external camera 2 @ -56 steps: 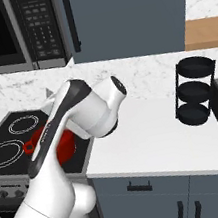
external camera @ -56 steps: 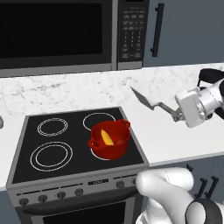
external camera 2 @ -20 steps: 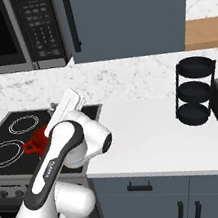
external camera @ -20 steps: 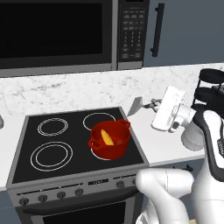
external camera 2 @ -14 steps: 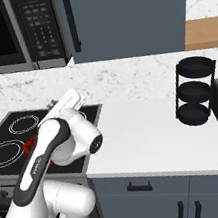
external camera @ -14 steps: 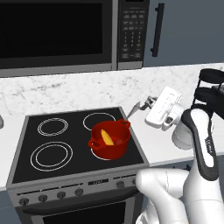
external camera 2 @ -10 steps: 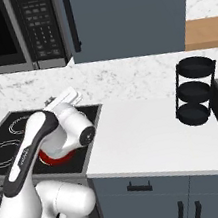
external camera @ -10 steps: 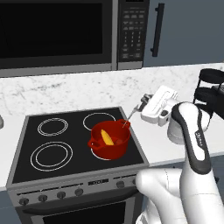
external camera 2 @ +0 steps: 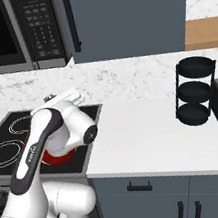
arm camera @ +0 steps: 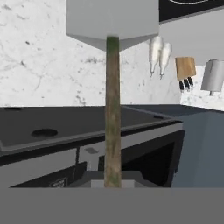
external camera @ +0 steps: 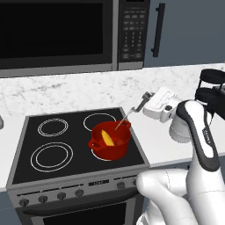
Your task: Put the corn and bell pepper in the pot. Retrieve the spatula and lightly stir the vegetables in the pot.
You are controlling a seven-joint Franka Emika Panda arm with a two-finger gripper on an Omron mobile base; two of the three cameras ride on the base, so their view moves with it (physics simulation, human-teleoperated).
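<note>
Red pot [external camera: 110,145] now has the spatula [external camera: 124,119] over it, gripper [external camera: 145,102] clamped on its handle.

White arm rises from lower right of left base view, elbow bent high, forearm reaching left and slightly down. End effector [external camera: 145,99] at forearm's far end, jaws closed on the spatula [external camera: 127,116] handle. In right base view, the arm arches up from lower left, upper link slanting right to a dark-capped joint. Wrist tilted, hand angled downward.
</note>
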